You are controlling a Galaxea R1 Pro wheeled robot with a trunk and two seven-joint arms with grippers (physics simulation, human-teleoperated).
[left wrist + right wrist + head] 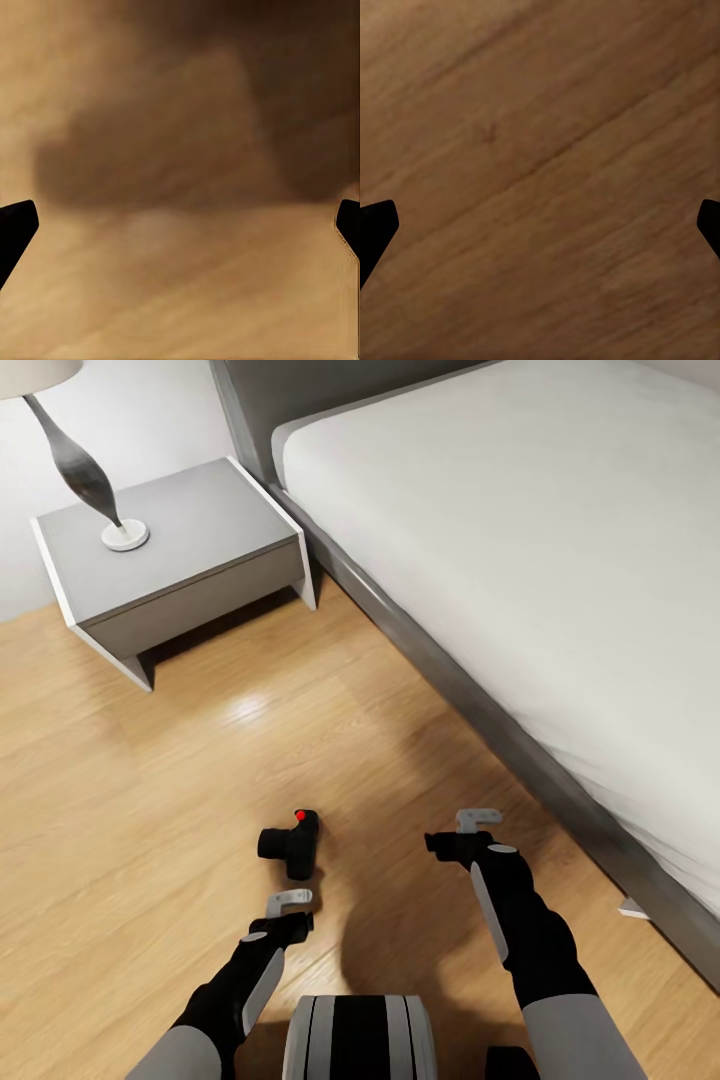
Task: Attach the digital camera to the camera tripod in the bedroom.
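— Both our arms hang low over the floor, left jaws and right jaws spread wide, holding nothing.

— Camera lies just ahead of our left jaws. We're at pickup; next we lower and straddle it.

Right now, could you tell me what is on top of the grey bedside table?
On the grey bedside table stands a lamp with a round white base; its shade is cut off by the picture's edge.
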